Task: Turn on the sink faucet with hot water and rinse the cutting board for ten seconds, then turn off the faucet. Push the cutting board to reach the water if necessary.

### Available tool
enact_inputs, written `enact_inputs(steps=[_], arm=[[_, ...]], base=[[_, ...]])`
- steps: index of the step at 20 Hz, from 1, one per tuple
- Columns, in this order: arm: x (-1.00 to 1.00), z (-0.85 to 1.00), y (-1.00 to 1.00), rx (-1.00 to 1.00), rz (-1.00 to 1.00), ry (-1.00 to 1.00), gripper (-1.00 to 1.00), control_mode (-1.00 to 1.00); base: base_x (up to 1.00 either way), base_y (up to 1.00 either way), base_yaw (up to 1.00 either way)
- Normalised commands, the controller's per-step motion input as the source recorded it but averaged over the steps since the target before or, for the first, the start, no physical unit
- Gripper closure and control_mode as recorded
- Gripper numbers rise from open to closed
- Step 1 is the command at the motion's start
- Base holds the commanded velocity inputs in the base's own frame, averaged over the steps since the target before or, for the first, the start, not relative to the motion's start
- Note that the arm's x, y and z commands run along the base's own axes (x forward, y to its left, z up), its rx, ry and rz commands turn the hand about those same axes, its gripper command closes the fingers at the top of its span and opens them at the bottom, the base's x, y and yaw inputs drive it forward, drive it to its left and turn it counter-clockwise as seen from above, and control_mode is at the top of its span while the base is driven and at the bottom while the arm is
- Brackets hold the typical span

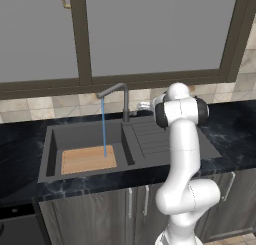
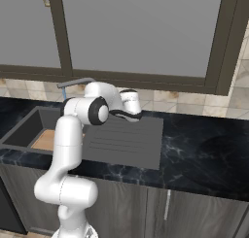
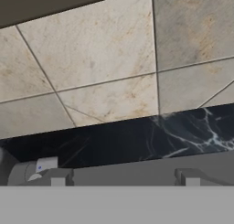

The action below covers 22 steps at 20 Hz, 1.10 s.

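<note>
Black marbled table (image 1: pixel 20 159) carries the dark grey matte rectangular sink (image 1: pixel 50 149). Light tan wooden cutting board (image 1: pixel 85 160) lies flat on the basin floor. Thin light blue water stream (image 1: pixel 104 129) falls from the slim dark faucet (image 1: pixel 124 101) onto the board's right part. End effector (image 3: pixel 123 177) near the faucet base, fingers apart, gripping nothing visible.

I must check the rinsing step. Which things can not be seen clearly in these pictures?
- Sink faucet lever: too small in the left base view; hidden behind the arm in the right base view.
- Cutting board: mostly hidden by the arm in the right base view.
</note>
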Motion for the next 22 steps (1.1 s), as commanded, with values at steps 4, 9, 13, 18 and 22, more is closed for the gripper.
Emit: enact_inputs(steps=[4,9,13,18,22], arm=[[0.00,-0.10,0.25,0.00,0.03,0.00,-1.00,-1.00],[0.00,-0.07,0.23,0.00,0.03,0.00,-1.00,-1.00],[0.00,-0.04,0.24,0.00,0.03,0.00,-1.00,-1.00],[0.00,-0.04,0.27,0.00,0.03,0.00,-1.00,-1.00],[0.00,-0.08,0.31,0.00,0.02,0.00,-1.00,-1.00]], base=[[0.00,0.00,0.00],[0.00,0.00,0.00],[0.00,0.00,0.00],[0.00,0.00,0.00],[0.00,0.00,0.00]])
